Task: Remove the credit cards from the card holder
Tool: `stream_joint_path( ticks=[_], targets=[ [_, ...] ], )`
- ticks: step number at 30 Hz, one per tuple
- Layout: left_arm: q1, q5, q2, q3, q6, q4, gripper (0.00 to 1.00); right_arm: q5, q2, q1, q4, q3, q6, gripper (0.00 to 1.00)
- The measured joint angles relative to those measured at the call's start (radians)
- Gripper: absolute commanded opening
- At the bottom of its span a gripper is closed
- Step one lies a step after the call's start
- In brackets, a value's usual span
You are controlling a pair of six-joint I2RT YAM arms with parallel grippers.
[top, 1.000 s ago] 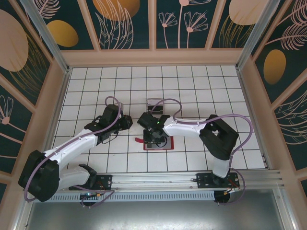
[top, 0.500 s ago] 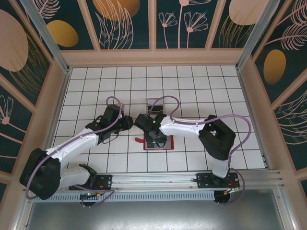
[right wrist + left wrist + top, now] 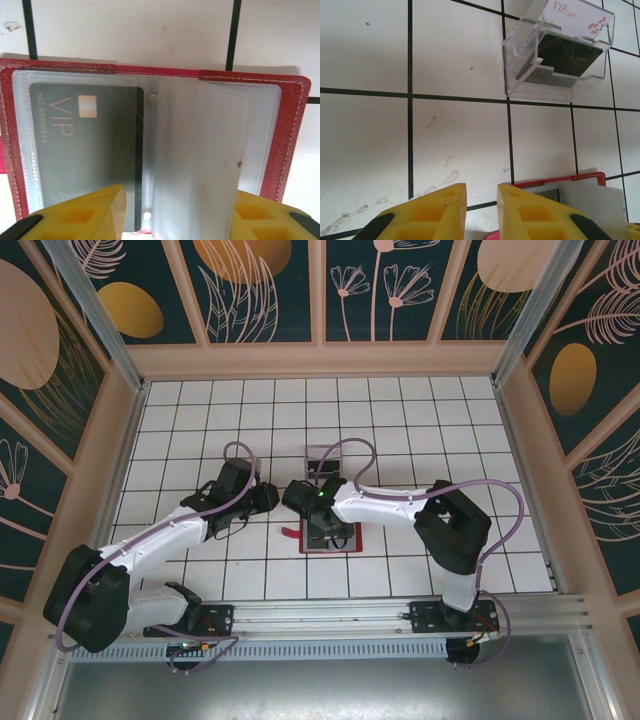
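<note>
Open and flat on the white tiled worktop (image 3: 180, 440), near its middle: the red card holder (image 3: 352, 542), clear sleeves facing up; directly above it, the right arm's fingers (image 3: 75, 217), pointing down; these standing well apart, one on each side of a loose clear sleeve (image 3: 200, 160), clamped on nothing that can be seen; in the left-hand sleeve, a dark credit card (image 3: 85, 155) marked VIP, fully tucked in; just left of the card holder, low over the tiles, the left arm's fingers (image 3: 435, 212); between these only a narrow gap, bare tile showing through it and nothing held; beside the right-hand one, a corner of the card holder's red edge and grey lining; farther back on the worktop, apart from the card holder, a small clear plastic box (image 3: 520, 75); inside it, a second dark card (image 3: 565, 55) lying flat, with a white card (image 3: 575, 15) printed VIP standing behind.
</note>
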Motion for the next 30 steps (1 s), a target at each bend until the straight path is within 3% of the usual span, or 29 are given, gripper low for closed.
stream_joint_path(
  ticks=[19, 30],
  targets=[
    [-0.012, 0.058, 0.069, 0.047, 0.021, 0.008, 0.24, 0.05, -0.019, -0.013, -0.034, -0.062, 0.026, 0.49],
    [-0.138, 0.058, 0.158, 0.107, 0.018, 0.008, 0.23, 0.073, -0.09, -0.039, -0.06, -0.105, 0.034, 0.51]
  ],
)
